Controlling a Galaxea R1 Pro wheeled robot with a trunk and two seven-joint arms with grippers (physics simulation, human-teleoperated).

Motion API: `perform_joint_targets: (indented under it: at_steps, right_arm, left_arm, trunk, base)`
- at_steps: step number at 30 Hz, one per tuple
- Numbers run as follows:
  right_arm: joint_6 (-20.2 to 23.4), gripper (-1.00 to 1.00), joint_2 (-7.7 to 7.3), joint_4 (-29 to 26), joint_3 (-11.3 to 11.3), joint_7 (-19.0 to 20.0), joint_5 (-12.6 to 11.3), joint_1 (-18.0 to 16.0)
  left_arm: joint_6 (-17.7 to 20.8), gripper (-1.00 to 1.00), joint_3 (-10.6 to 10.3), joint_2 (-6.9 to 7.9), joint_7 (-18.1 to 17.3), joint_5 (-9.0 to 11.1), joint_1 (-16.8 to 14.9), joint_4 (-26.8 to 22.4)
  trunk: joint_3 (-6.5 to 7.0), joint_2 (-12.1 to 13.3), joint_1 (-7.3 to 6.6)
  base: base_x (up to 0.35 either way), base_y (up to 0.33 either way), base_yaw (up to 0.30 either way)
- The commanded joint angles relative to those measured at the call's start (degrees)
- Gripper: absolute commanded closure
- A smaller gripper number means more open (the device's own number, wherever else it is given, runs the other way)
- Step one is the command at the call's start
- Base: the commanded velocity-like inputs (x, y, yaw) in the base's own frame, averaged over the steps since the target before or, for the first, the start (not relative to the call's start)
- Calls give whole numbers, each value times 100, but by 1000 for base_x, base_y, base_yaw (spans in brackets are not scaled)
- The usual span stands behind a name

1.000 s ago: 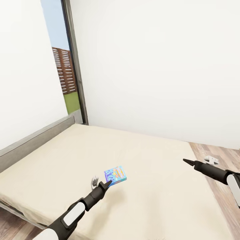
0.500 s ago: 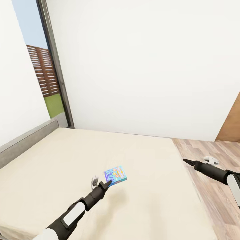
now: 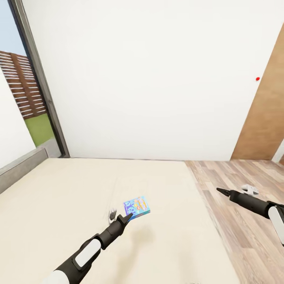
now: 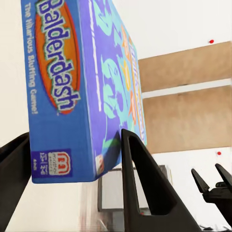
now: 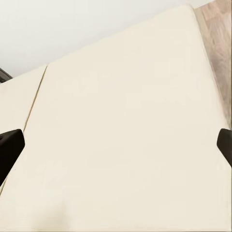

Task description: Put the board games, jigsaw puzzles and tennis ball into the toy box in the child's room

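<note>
View has swung right since the earlier head frames: window and headboard slide toward the left edge, a brown door and more plank floor come in at the right. Arms and box hold the same place in frame, so this is the camera and base turning, not the things moving.

Nearest: left gripper [image 3: 127,217] extended forward and low over the bed [image 3: 71,205], forearm rising from lower left. Its fingers [image 4: 145,183] are clamped on one end of the blue board game [image 3: 137,207], lettered "Balderdash" in the left wrist view. Box juts out past the fingertips, lifted clear of the mattress as far as I can judge.

Right gripper [image 3: 219,191] reaches out level over the bed's edge near the floor [image 3: 244,173]. Fingers stand wide apart in the right wrist view, nothing between them.

Farther: white wall [image 3: 150,79], door [image 3: 264,118], dark-framed window [image 3: 23,90] at left.

Judgement: carry step, first bed game in hand, toy box and table not in view, most of the task left.

Risks:
- Grip sits on one end only; a quick turn or base jolt could pivot the box or let it slip out.
- Box sticks out ahead of the arm; swinging close to wall or door could knock it loose.
- Outstretched right arm could clip the door frame on the way.
</note>
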Motion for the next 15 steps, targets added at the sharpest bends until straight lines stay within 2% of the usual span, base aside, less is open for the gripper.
perform_joint_targets:
  at_steps: [1,15]
  right_arm:
    - [39,-100,2,-2,-9,9,-18,-5]
    - [39,-100,2,-9,-10,9,-18,-5]
  left_arm:
    - [29,100,-25,8,-11,64,-5,-3]
    - [32,100,-28,6,-5,64,-5,-4]
  trunk:
    - [13,38,-23]
    - [264,600,-330]
  base:
    - [0,0,-282]
    - [0,0,-282]
